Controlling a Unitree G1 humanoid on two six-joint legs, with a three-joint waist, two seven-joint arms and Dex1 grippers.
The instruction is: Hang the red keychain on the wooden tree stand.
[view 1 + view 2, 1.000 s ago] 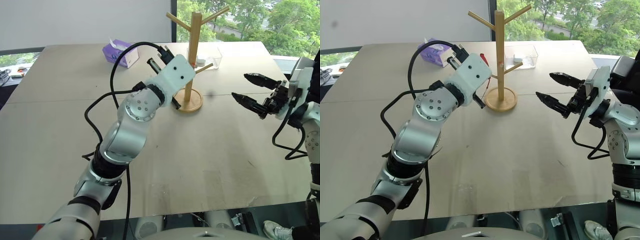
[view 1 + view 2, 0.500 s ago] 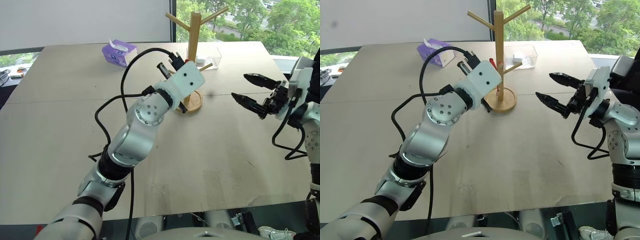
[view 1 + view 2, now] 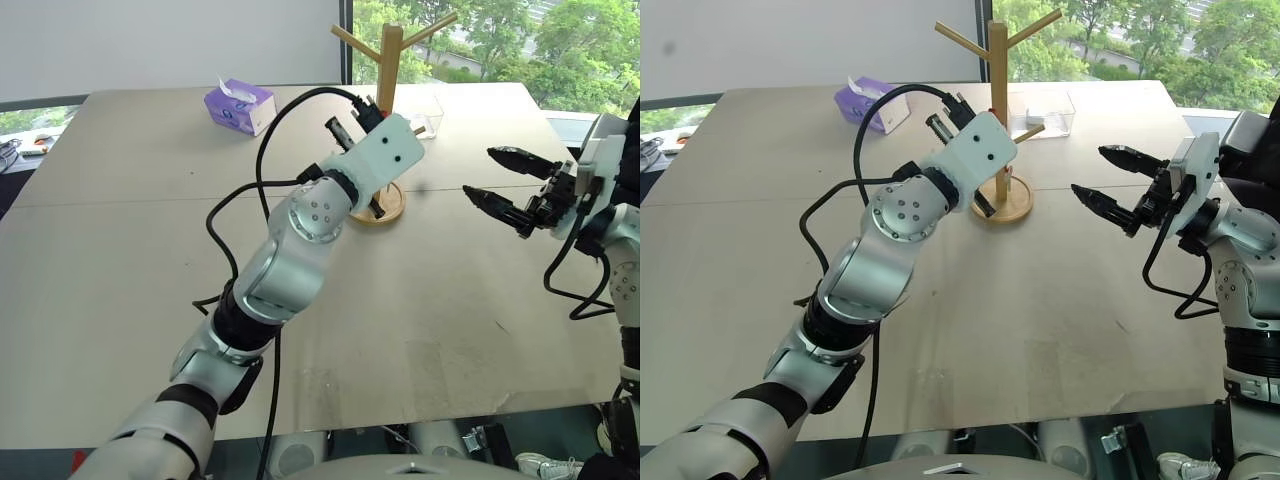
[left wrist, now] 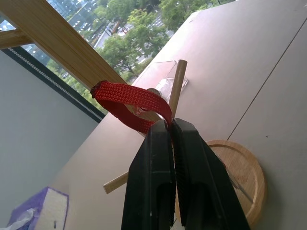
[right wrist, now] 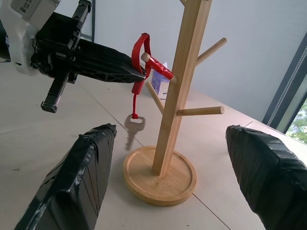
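**Right wrist view: strap by a peg, grip not yet released**

Nearest, the right gripper (image 5: 172, 177) is held wide and empty. Mid-frame, the left gripper (image 5: 122, 67) is clamped on the red keychain (image 5: 140, 52), whose loop is held beside a peg of the wooden tree stand (image 5: 180, 91); release is left.

Your wooden tree stand (image 3: 998, 120) stands on the tabletop (image 3: 1040, 300), toward its far side and near the middle. Just behind it to the right sits a clear box (image 3: 1045, 112); a tissue box (image 3: 240, 105) lies well to its left. Your left pincer (image 5: 136, 71) meets the stand from the left; the keychain's (image 5: 140, 67) loop is close to a peg, its key (image 5: 133, 125) hanging above the stand's base. Your right pincer (image 3: 1108, 178) hovers well right of the stand.
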